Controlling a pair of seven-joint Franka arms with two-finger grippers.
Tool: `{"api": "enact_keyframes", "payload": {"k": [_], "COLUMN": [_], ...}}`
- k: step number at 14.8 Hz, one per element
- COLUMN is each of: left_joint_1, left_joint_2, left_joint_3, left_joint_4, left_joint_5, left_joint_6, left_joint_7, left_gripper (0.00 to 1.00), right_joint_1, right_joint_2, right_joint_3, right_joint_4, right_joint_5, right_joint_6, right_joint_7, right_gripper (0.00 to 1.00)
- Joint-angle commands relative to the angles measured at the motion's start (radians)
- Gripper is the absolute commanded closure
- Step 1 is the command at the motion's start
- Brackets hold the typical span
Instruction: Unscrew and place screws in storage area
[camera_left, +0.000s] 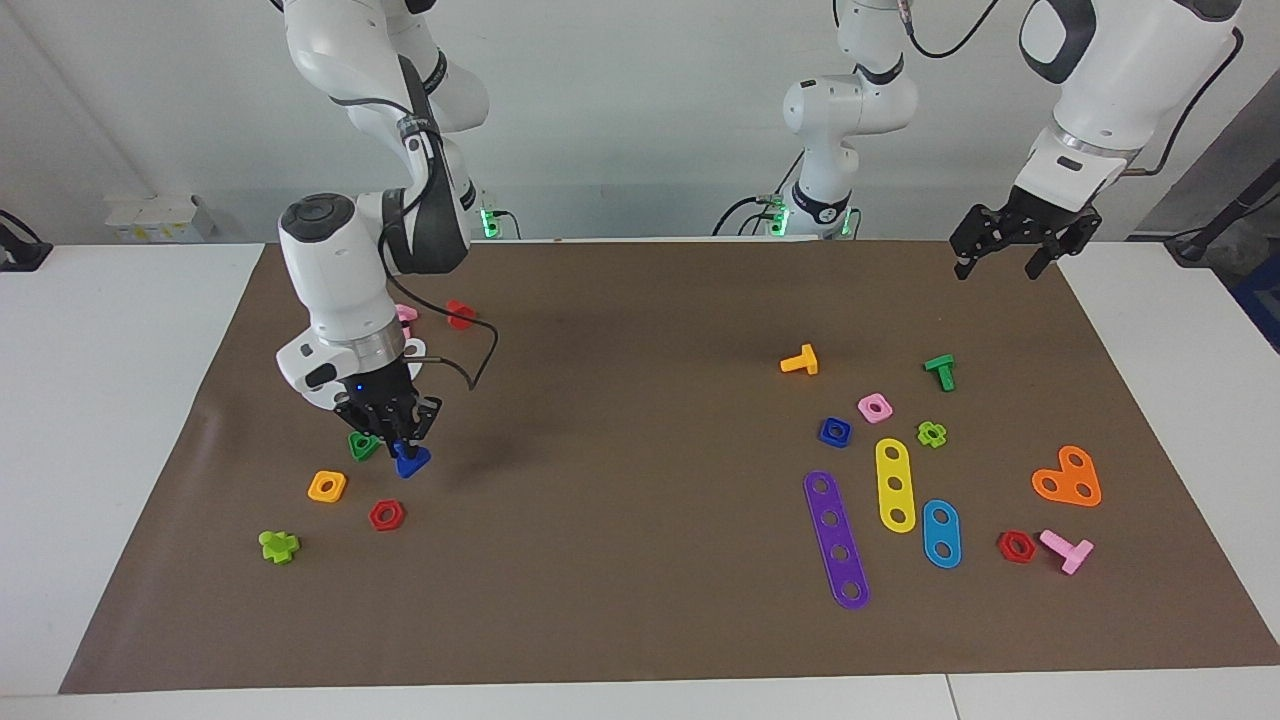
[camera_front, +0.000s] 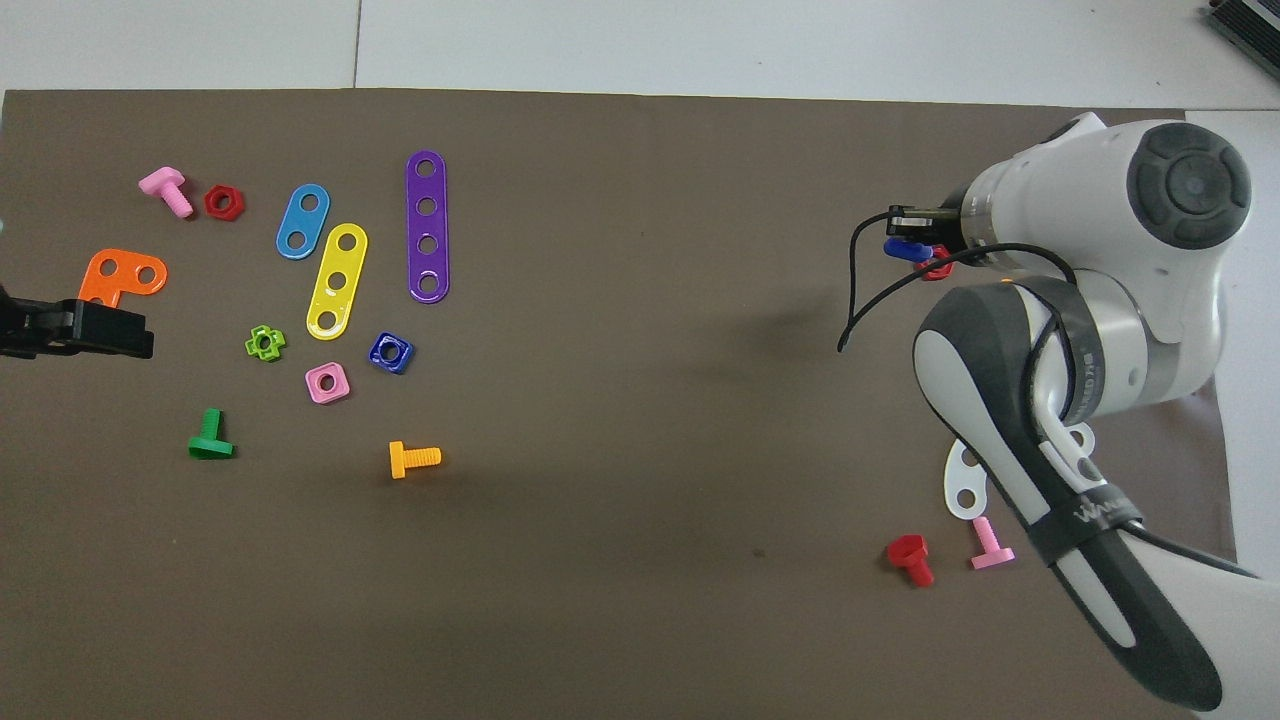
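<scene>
A brown mat (camera_left: 620, 600) covers a white table against a pale wall. The right gripper (camera_left: 398, 437) pinches the dark-blue screw (camera_left: 409, 460) over the mat, beside a green triangular nut (camera_left: 362, 445) and seemingly above a red hex nut (camera_left: 386, 515). The left gripper (camera_left: 1010, 252) waits, jaws apart, over the mat's corner.

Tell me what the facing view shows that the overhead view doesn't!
Only the facing view shows the green triangular nut, the orange square nut and the lime cross piece; in the overhead view the right arm covers them. Only the overhead view shows the whole red bolt lying beside the pink bolt. Both show the right gripper shut on the dark-blue screw, and the left gripper waiting open over the mat's edge.
</scene>
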Motion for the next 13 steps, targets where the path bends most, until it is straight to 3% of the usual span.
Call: {"api": "enact_keyframes", "payload": {"k": [1, 4, 13], "left_joint_1": [-0.01, -0.012, -0.01], "left_joint_2": [-0.03, -0.033, -0.033], "left_joint_3": [0.007, 0.007, 0.009], "left_joint_4": [-0.038, -0.044, -0.042], "left_joint_5": [-0.003, -0.003, -0.003], "left_joint_6": [0.017, 0.014, 0.008], "left_joint_7": [0.014, 0.013, 0.003], "left_gripper": [0.0, 0.0, 0.0], "right_joint_1": [-0.031, -0.077, -0.063], "right_joint_2": [-0.05, -0.047, -0.031], "right_joint_3": [0.017, 0.017, 0.019], "right_joint_4": [-0.163, -0.194, -0.2], "right_joint_5": [0.022, 0.024, 0.024], "right_joint_6": [0.131, 0.137, 0.136], "right_joint_7": [-0.056, -0.142, -0.131], "right_gripper": [1.0, 1.0, 1.0]}}
